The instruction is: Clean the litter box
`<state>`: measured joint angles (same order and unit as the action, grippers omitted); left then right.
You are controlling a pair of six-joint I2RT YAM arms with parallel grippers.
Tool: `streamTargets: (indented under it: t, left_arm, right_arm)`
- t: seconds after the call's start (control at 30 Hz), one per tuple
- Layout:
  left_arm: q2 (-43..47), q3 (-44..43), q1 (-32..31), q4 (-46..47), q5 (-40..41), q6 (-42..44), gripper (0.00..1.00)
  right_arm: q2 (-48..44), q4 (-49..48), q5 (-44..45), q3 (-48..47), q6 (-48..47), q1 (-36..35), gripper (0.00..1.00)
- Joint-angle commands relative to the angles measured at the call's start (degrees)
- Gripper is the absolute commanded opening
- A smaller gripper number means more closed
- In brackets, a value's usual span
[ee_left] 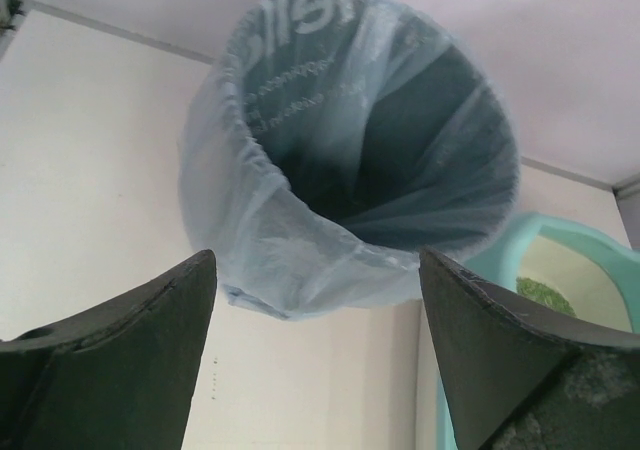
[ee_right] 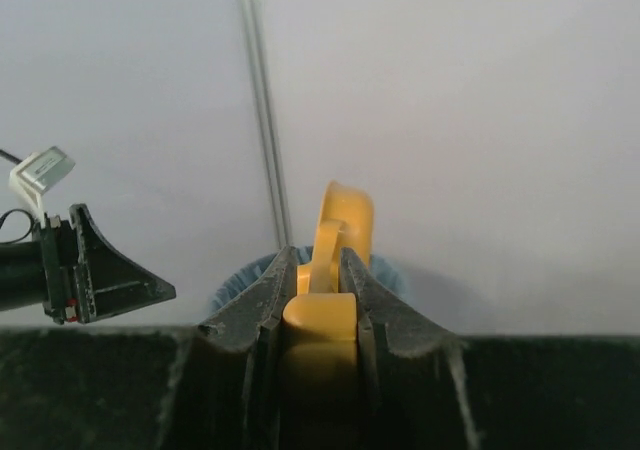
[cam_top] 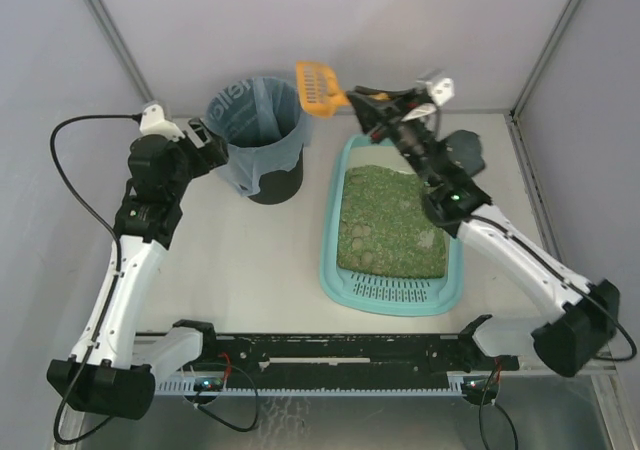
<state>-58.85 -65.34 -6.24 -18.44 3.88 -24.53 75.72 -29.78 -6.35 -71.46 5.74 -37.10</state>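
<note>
End effector (cam_top: 354, 98) gripping scoop (cam_top: 318, 86), litter box (cam_top: 331, 262) grille-end nearest

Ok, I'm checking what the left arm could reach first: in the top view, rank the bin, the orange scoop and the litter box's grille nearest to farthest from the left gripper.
1. bin, just right of the left gripper.
2. orange scoop, past the bin's far-right rim.
3. grille, at the litter box's near end, farthest right.

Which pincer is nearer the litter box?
Right. The right pincer, shut on the orange scoop, hovers just beyond the far end of the litter box; the open left pincer is across the bin from it.
</note>
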Motion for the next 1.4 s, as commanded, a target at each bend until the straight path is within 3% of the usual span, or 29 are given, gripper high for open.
streamTargets:
  t: [0.0, 0.1, 0.27, 0.47, 0.73, 1.1, 1.37]
  left_arm:
    - [1.47, 1.2, -5.11, 2.44, 1.6, 3.35, 0.86]
    - [1.54, 1.1, -10.03, 2.41, 3.01, 5.28, 0.86]
    - [1.0, 0.84, -18.31, 2.44, 2.67, 7.26, 0.85]
    - [-1.51, -0.1, -26.18, 1.65, 1.88, 8.92, 0.85]
    - [-7.51, -3.27, -34.21, -2.47, 2.68, 11.71, 0.83]
    - [-10.76, -4.54, -37.7, -4.4, 3.15, 13.03, 0.82]
    - [-10.96, -4.71, -37.79, -4.76, 4.16, 13.69, 0.82]
  right_arm:
    - [-9.31, -4.65, -4.49, 8.1, 21.67, 8.29, 0.0]
    - [-14.87, 1.14, -3.15, 12.78, 22.92, 10.99, 0.0]
    - [-23.62, 17.93, 6.34, 18.31, 18.61, 11.48, 0.0]
    - [-32.07, 30.84, 16.9, 26.4, 18.47, 12.14, 0.0]
    - [-31.0, 46.18, 15.72, 28.8, 20.98, 13.56, 0.0]
    - [-20.44, 53.0, 19.8, 27.13, 25.27, 15.03, 0.0]
    - [-15.24, 43.46, 6.97, 33.04, 34.83, 18.13, 0.0]
